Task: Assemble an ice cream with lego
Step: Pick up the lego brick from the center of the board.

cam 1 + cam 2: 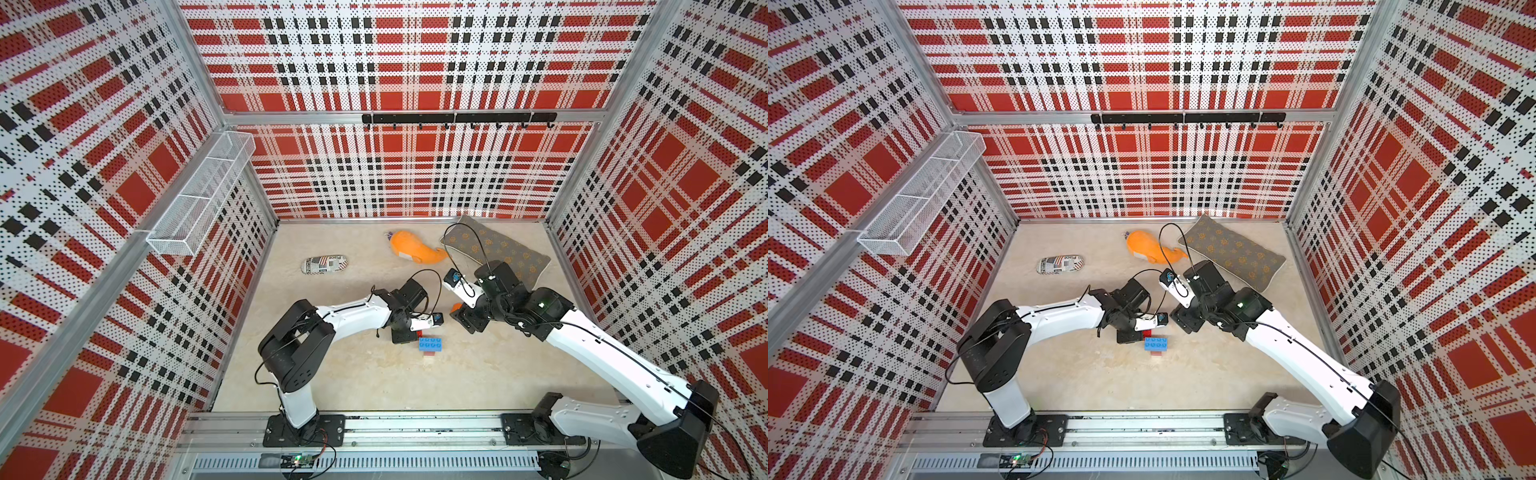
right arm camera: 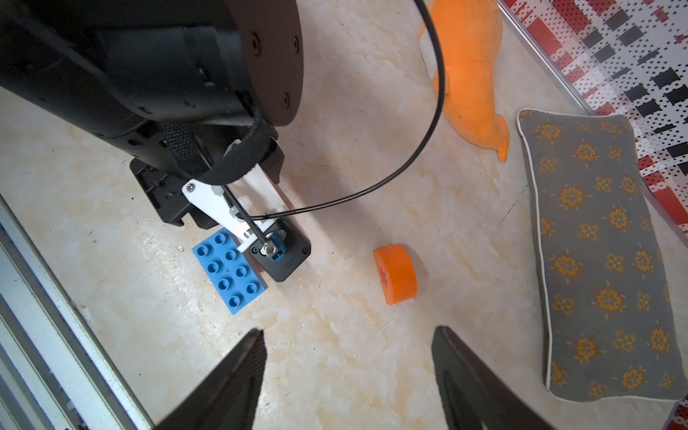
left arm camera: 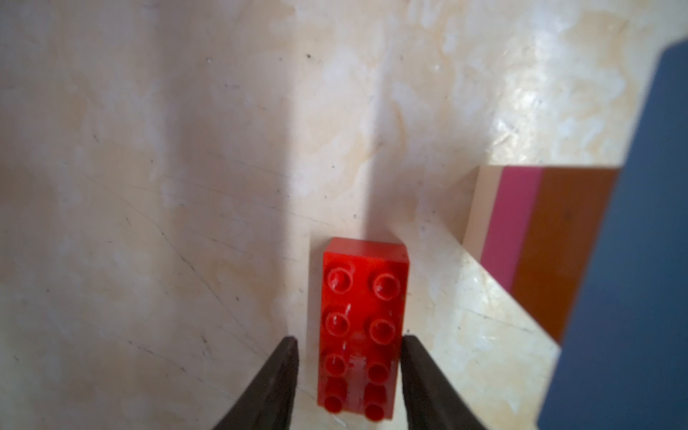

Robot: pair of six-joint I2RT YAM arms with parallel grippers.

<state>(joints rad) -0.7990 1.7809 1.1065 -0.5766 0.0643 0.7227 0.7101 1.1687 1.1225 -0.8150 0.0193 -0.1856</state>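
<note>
On the marbled floor (image 1: 374, 374), at eleven o'clock of the blue brick (image 1: 430, 345), my left gripper (image 3: 350, 338) straddles the red brick (image 3: 365, 290), unclamped, for lifting; the right gripper (image 2: 349, 330) gapes empty.

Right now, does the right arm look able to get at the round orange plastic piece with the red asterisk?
Probably yes: the round orange plastic piece lies alone on bare table just ahead of the open right hand, nothing between them.

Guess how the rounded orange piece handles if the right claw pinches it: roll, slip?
Probably rigid and light: the orange piece looks like moulded plastic. Its curved wall may squirt from the open right claw unless it closes on flat faces. Nudged, it could rock or roll on the glossy table.
</note>
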